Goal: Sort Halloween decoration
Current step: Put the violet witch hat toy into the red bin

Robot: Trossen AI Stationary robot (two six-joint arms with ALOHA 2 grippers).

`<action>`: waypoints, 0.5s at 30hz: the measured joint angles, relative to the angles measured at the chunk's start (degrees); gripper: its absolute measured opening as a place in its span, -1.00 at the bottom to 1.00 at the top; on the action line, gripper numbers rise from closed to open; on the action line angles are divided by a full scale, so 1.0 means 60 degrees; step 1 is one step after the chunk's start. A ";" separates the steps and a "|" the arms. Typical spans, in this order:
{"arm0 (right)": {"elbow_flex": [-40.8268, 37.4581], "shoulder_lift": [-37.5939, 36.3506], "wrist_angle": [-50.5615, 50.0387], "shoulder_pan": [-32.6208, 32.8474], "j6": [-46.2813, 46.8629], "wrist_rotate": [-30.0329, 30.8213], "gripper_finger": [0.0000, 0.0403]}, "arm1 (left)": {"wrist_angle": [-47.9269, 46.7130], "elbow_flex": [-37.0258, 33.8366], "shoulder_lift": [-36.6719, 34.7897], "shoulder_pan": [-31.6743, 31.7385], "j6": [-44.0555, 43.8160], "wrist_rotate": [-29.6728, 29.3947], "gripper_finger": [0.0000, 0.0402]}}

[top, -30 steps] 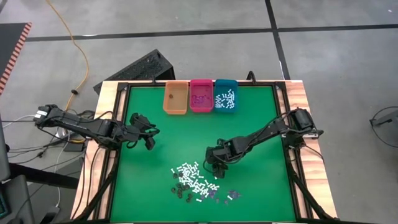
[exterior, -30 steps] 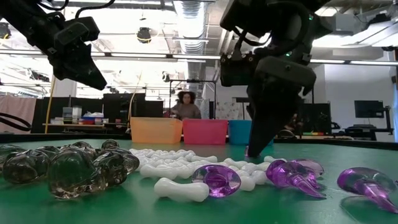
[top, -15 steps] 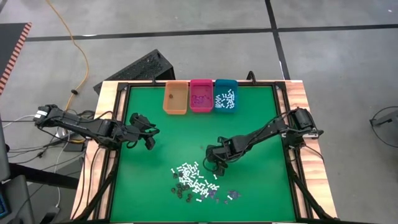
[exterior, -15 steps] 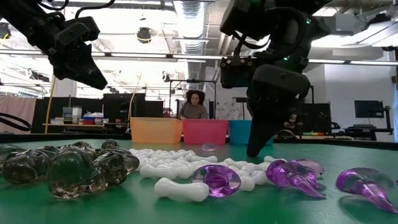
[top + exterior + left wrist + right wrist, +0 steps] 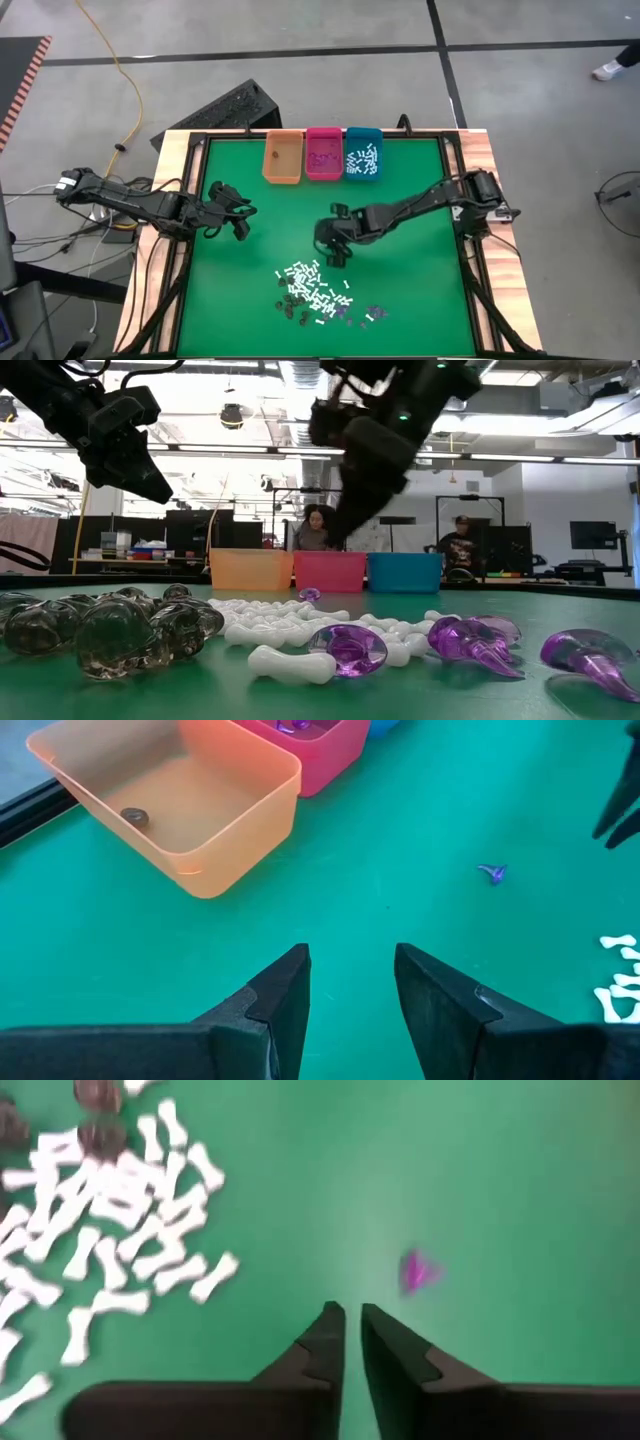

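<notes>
The Halloween decoration lies in a heap (image 5: 315,295) on the green mat near the front edge: white bones (image 5: 110,1210), purple bits (image 5: 350,650) and dark bits (image 5: 110,630). One purple bit (image 5: 418,1270) lies by itself on the mat beyond the heap (image 5: 310,594). My right gripper (image 5: 330,248) hangs above the mat just past the heap's far edge. Its fingers (image 5: 350,1320) stand a narrow gap apart with nothing between them. My left gripper (image 5: 243,225) waits open at the left, raised (image 5: 350,960).
Three bins stand in a row at the mat's far edge: orange (image 5: 282,158) holding one dark bit (image 5: 134,816), pink (image 5: 323,153) with purple bits, teal (image 5: 362,153) with white bones. People show in the room behind the bins (image 5: 315,525).
My right gripper has risen from the heap's far right edge and gone toward the table's left and far side, its wrist rolling as it went. A single purple bit has come free on the mat and slid toward the table's left.
</notes>
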 joint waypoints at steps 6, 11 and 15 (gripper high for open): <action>0.0324 0.0181 0.0459 -0.0508 -0.0977 -0.0320 -0.21 | -0.0004 0.0000 0.0000 0.0000 0.0003 0.0000 -0.31; 0.0309 0.0587 0.0836 -0.0824 -0.0989 -0.0380 0.01 | -0.0001 0.0000 -0.0004 0.0000 0.0030 -0.0007 -0.31; 0.0353 0.0938 0.1122 -0.0998 -0.1057 -0.0446 0.00 | -0.0022 0.0000 -0.0004 0.0000 0.0026 -0.0001 -0.31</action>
